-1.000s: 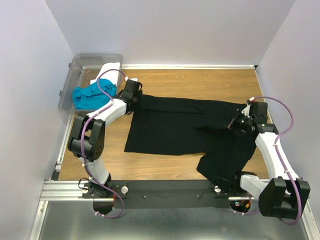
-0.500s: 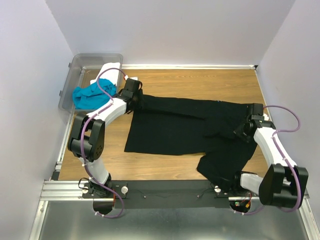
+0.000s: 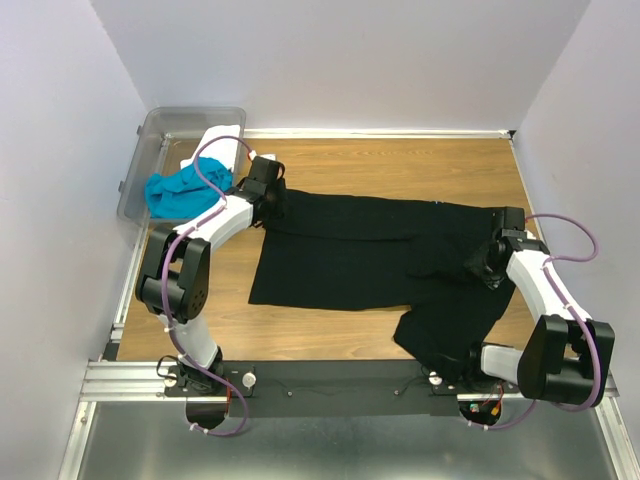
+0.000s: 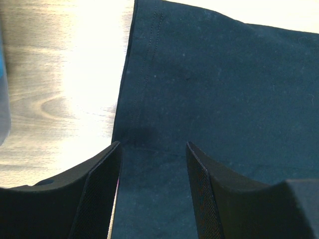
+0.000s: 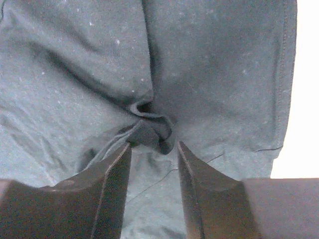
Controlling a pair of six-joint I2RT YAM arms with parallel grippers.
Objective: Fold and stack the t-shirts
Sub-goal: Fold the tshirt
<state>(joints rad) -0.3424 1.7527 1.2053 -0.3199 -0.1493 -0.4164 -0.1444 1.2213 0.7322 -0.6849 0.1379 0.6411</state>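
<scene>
Black t-shirt (image 3: 340, 260) on the table (image 3: 400, 165); left tool (image 4: 152, 149) apart over its far-left edge, right tool (image 5: 153, 147) apart at a right-side pucker

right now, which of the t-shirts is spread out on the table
The black t-shirt, lying across the wooden table; the turquoise t-shirt and white t-shirt are bunched up at the clear bin, far left.

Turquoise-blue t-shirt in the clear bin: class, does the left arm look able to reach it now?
Probably yes. The turquoise-blue t-shirt lies uncovered in the open-topped clear bin, near the left gripper, which is open and empty over the black t-shirt.
</scene>
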